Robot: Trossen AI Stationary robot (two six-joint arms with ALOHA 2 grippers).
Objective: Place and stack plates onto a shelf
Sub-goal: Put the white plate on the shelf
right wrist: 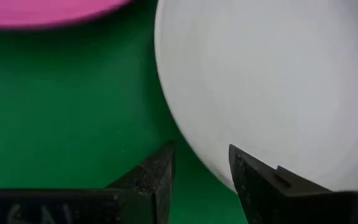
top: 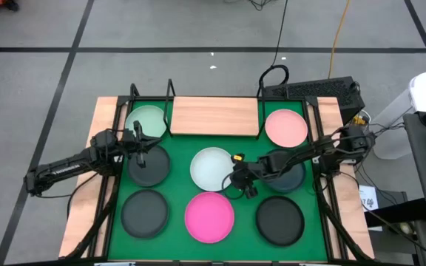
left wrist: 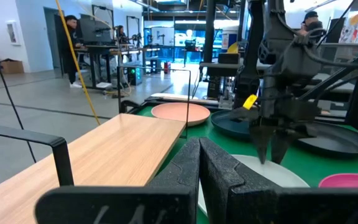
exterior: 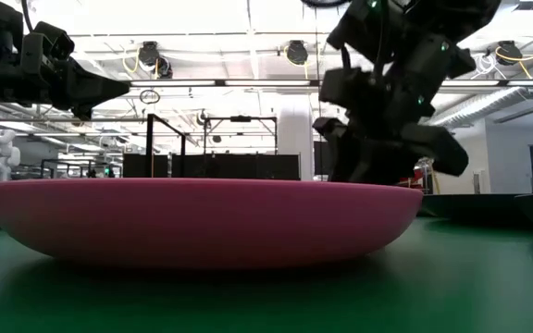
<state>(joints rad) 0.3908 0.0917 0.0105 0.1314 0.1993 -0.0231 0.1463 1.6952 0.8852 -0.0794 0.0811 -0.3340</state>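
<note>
high view: the right gripper (top: 241, 179) hangs over the near right rim of the white plate (top: 210, 168), so the plate spreads away from it toward the robot's left and the shelf (top: 214, 116) lies farther off beyond that plate. a round plate has no long axis; what matters is that the rim runs across between the fingers. the right arm is clearly the nearer one to this plate. the left gripper (top: 139, 142) hovers over the edge of a dark grey plate (top: 149, 164), just short of the mint green plate (top: 148, 121). around the right gripper sit the magenta plate (top: 209, 216), close on its near side, another dark plate (top: 285, 171) under its arm, a black plate (top: 279, 220), the pale pink plate (top: 285, 126) and one more dark plate (top: 145, 213), all on the green mat (top: 177, 148).

low view: the magenta plate (exterior: 202, 220) fills the foreground; the right gripper (exterior: 378, 139) comes down behind it. i cannot tell the finger gap here.

left wrist view: the left gripper (left wrist: 199, 165) has its fingers pressed together, holding nothing. past them lie the shelf board (left wrist: 92, 163), bare of plates, its black wire upright (left wrist: 157, 78), and the right gripper (left wrist: 272, 140) poised just above the white plate (left wrist: 272, 177).

right wrist view: the right gripper (right wrist: 202, 180) is parted, its fingers straddling the white plate's (right wrist: 272, 87) rim, one finger outside over the mat, the other over the plate. nothing is clamped yet. the magenta plate (right wrist: 48, 11) is near enough that a sliding lift could, i judge, nudge it.
</note>
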